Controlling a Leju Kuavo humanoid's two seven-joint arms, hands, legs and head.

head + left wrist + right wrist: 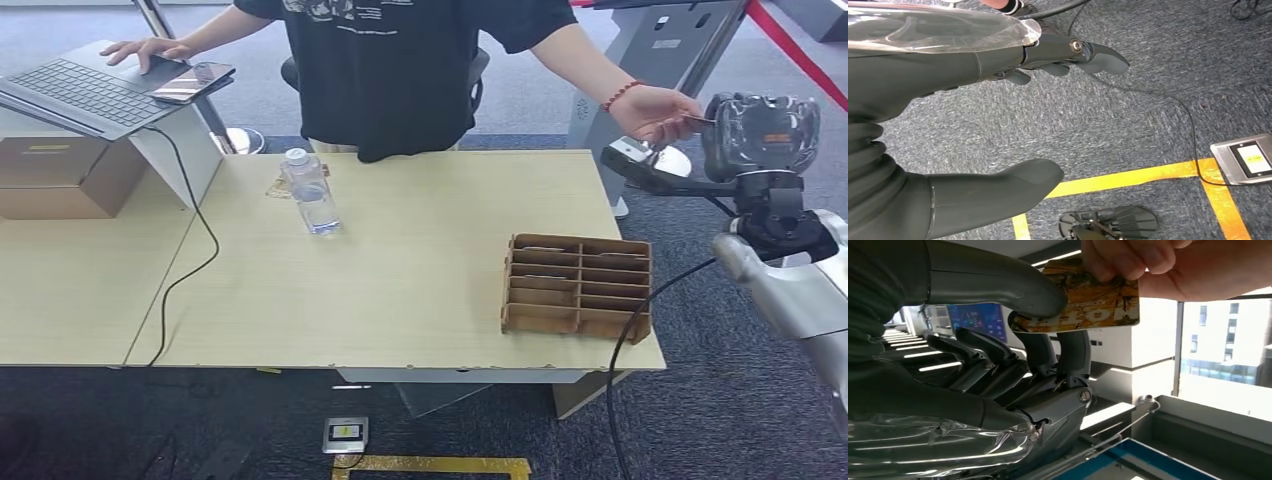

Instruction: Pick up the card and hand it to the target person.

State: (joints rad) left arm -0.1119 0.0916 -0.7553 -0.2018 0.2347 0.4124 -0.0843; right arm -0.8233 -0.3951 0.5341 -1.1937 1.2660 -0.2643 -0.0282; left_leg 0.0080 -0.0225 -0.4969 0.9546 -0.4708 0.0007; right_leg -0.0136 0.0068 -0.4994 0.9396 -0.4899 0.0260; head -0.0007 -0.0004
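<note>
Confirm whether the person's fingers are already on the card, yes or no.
Yes: in the right wrist view the person's hand grips one end of the card, while the right robot hand pinches the other.

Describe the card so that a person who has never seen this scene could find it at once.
Look past the far right corner of the wooden table, where the robot's raised right hand meets a person's hand. The card sits between them, pinched by the robot's thumb and fingers and also gripped by the person's fingers. It is the one flat piece with a mottled yellow-brown print.
</note>
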